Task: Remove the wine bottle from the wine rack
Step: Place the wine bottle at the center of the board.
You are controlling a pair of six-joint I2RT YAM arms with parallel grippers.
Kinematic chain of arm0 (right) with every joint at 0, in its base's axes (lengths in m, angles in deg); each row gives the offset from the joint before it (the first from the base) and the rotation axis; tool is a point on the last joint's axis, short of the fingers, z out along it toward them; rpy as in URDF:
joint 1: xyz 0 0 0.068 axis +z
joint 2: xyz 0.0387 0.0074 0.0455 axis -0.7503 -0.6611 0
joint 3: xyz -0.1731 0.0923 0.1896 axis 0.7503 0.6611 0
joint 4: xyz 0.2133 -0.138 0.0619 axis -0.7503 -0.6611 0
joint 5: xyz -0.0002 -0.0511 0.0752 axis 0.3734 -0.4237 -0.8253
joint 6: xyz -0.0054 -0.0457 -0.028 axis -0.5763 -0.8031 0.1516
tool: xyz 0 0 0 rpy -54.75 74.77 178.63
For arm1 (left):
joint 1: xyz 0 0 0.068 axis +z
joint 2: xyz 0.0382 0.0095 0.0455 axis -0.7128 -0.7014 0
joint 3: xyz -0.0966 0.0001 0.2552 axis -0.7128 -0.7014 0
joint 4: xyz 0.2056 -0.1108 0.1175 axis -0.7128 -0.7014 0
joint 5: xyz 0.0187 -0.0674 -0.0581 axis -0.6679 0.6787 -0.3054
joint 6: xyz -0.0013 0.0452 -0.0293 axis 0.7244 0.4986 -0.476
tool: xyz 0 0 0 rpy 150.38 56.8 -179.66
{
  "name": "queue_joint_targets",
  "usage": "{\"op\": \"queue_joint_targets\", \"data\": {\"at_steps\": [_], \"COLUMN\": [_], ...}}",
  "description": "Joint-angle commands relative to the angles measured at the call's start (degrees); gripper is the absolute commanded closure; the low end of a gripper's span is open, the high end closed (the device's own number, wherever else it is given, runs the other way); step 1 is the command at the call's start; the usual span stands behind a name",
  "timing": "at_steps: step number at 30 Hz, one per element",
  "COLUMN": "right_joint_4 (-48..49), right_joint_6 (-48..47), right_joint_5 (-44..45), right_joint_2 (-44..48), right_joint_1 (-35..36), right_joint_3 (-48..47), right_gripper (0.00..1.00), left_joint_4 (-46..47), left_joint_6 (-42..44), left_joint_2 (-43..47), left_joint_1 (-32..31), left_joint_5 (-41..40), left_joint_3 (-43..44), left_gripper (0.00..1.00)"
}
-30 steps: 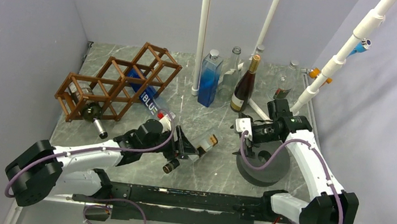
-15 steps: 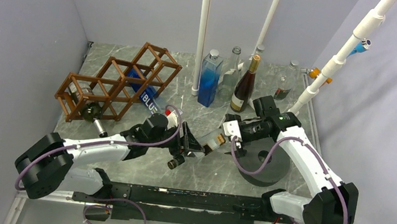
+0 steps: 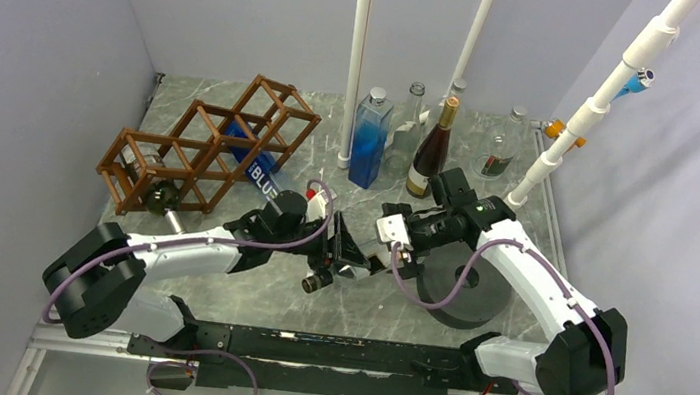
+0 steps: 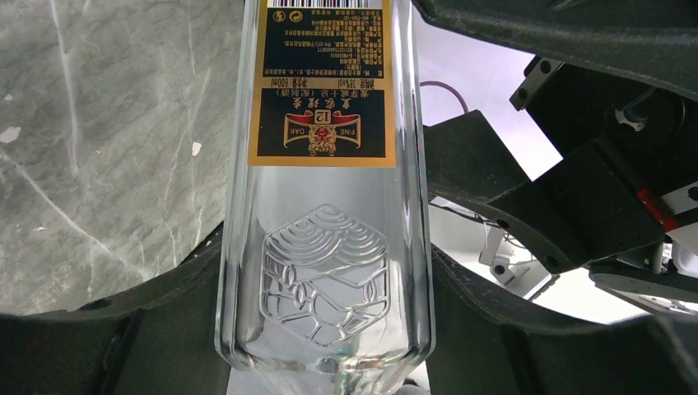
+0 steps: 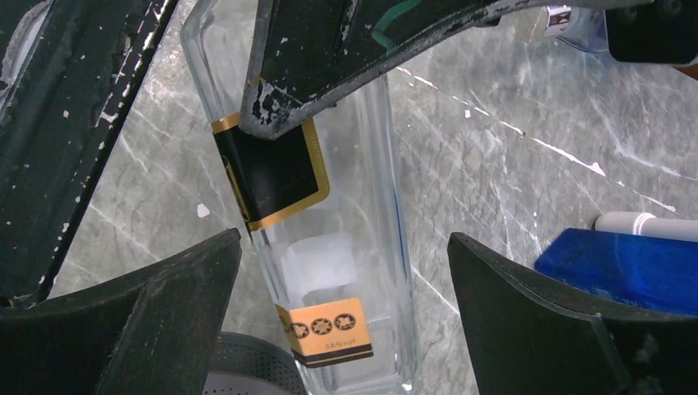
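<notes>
The wine rack (image 3: 206, 145) stood on the table (image 3: 253, 301). A blue bottle (image 3: 251, 167) was lodged in one of its cells, and a dark bottle (image 3: 167, 205) poked neck-first from its lower left cell. To the right of the rack and clear of it, the left tool (image 3: 349, 258) was clamped on a clear bottle (image 4: 325, 271) with a black-and-gold label, which lay tilted. Further right of the rack, the right tool (image 5: 344, 240) had its jaws spread wide on either side of that bottle, with a gap on each side. Well right of the rack were a blue square bottle (image 3: 369, 137), a dark wine bottle (image 3: 429, 152) and a grey disc (image 3: 460, 292).
</notes>
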Motion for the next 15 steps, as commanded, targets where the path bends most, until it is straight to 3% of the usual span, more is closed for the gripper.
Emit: {"op": "queue_joint_targets", "data": {"at_steps": [1, 15], "right_joint_4": [2.1, 3.3], "right_joint_6": [0.9, 3.3], "right_joint_5": [0.3, 7.4], "right_joint_2": [-0.5, -4.0], "right_joint_1": [1.5, 8.5], "right_joint_3": [0.3, 0.7], "right_gripper": [0.0, 0.02], "left_joint_4": [10.0, 5.4], "left_joint_6": [1.3, 4.4], "left_joint_2": [0.1, -1.9], "left_joint_1": [0.3, 1.4], "left_joint_5": [5.7, 8.7], "left_joint_3": [5.6, 8.8], "left_gripper": [1.0, 1.0]}}
